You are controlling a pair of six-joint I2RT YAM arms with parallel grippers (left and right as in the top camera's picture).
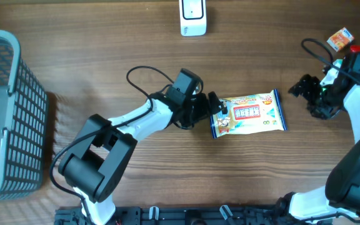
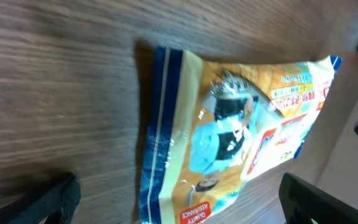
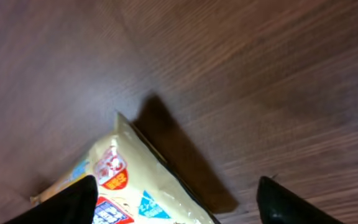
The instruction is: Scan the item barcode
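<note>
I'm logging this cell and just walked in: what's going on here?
A snack packet lies flat on the table. The left gripper sits at its left end, fingers open, not gripping. The right gripper hangs off to the right, also open. The white scanner stands apart at the far edge.

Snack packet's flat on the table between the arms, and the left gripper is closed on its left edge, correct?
No: the left gripper is open, fingers spread wide at the snack packet's edge, gripping nothing; the left wrist view shows it. The packet does lie flat on the table between the arms.
</note>
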